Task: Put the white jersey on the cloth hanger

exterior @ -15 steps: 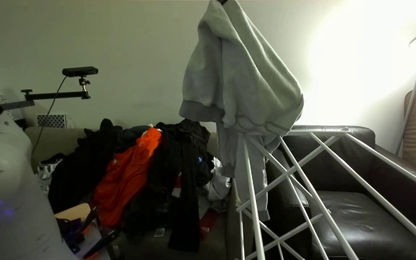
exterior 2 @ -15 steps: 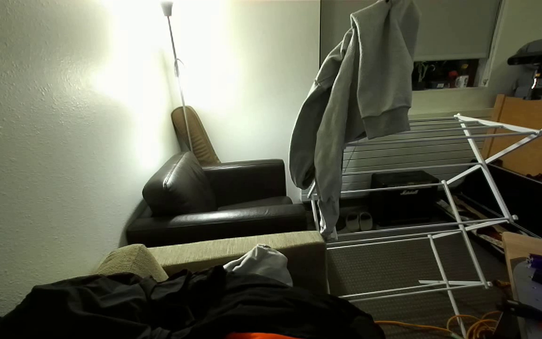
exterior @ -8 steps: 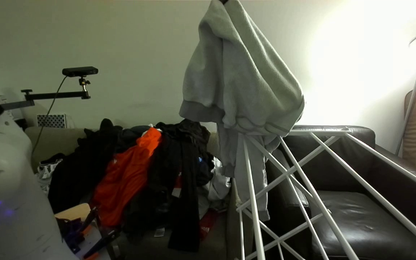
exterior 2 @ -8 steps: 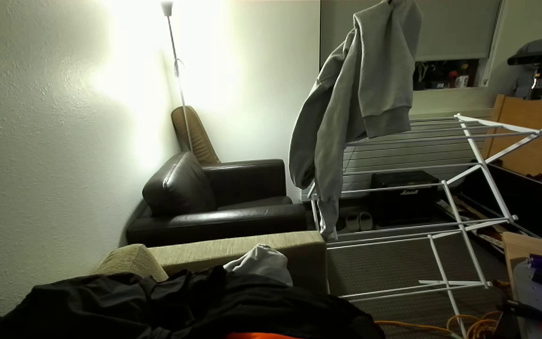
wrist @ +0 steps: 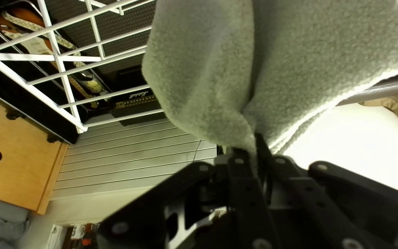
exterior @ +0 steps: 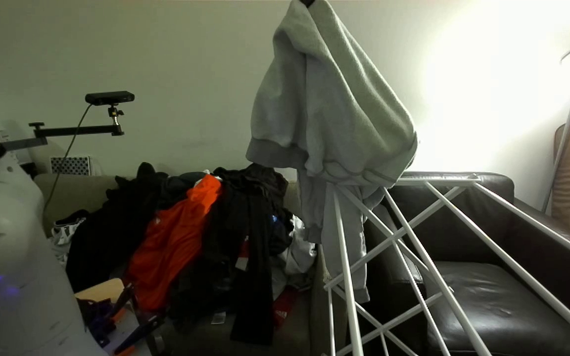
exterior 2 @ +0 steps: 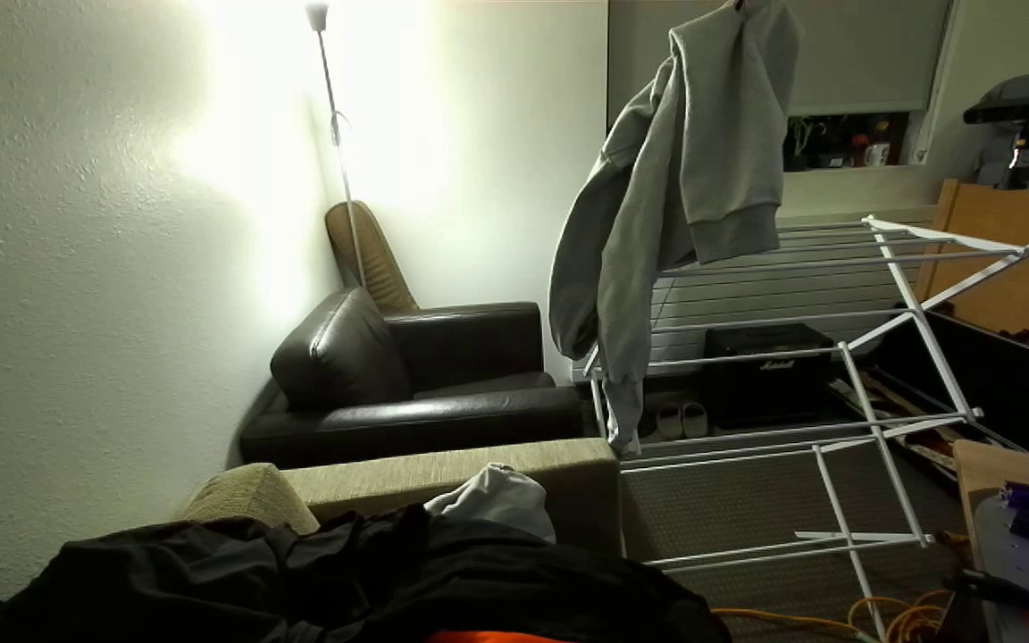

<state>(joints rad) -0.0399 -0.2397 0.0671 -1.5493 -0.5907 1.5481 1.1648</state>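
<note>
The white jersey (exterior: 334,109) hangs bunched from my gripper at the top edge of an exterior view, where only a dark fingertip (exterior: 307,2) shows. In the wrist view my gripper (wrist: 250,147) is shut on a fold of the jersey (wrist: 202,76), and the fabric spreads out beyond the fingers. The cloth hanger (exterior: 436,182) is a white rack of thin rods. Over its end hangs the jersey (exterior 2: 720,134), hiding part of the hanger (exterior 2: 916,313). One sleeve drops behind the front rods. Whether fabric rests on a rod I cannot tell.
Black clothes (exterior: 250,237) and an orange garment (exterior: 176,242) are heaped on a beige sofa (exterior 2: 443,473). A black leather armchair (exterior 2: 407,420) stands close to the rack. A Marshall amplifier (exterior 2: 769,366) and a wooden board (exterior 2: 1015,259) lie beyond the rods.
The jersey has swayed very slightly to the right in both exterior views. Its grip and the rack look the same.
</note>
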